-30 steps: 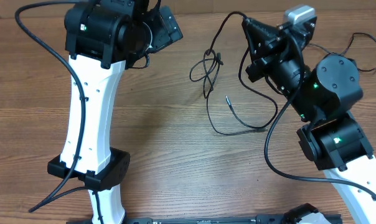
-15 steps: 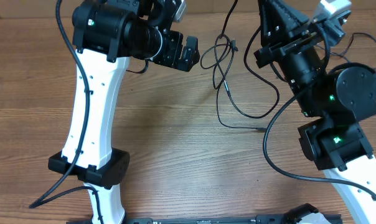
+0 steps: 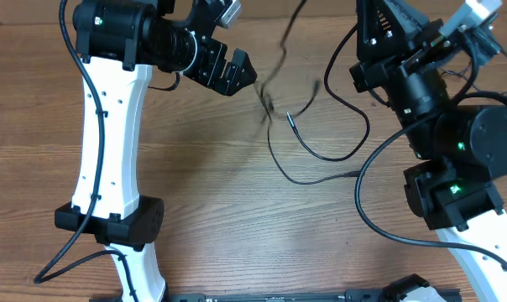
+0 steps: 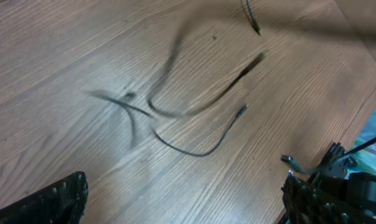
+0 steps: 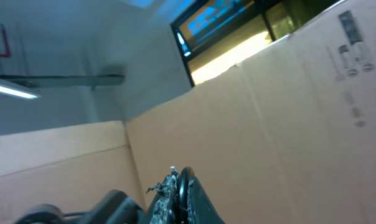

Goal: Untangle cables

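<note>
Several thin black flexible cables [image 3: 329,159] sprawl on the brown wood-grain table [image 3: 220,218] overhead, one blurred strand rising, apparently lifted to draw it free. The black left gripper [image 3: 235,74] hovers beside them, jaws wide, likely to catch a strand. Its wrist view shows the cables [image 4: 188,151] below the spread fingers [image 4: 57,199]. The right wrist view shows the black right gripper [image 5: 178,186] tilted upward, pinched closed; we cannot see a cord in it.

Spread over the middle of the brown wooden table [image 3: 203,218]: thin black flexible cables [image 3: 329,158], nearer the far side than the near edge. Just left of them, toward the far side: black two-finger left gripper [image 3: 234,74]. Right of them, high above the table and farther back: black two-finger right gripper [image 5: 177,177]. From the loops, one strand running up toward the far edge, between both grippers.
</note>
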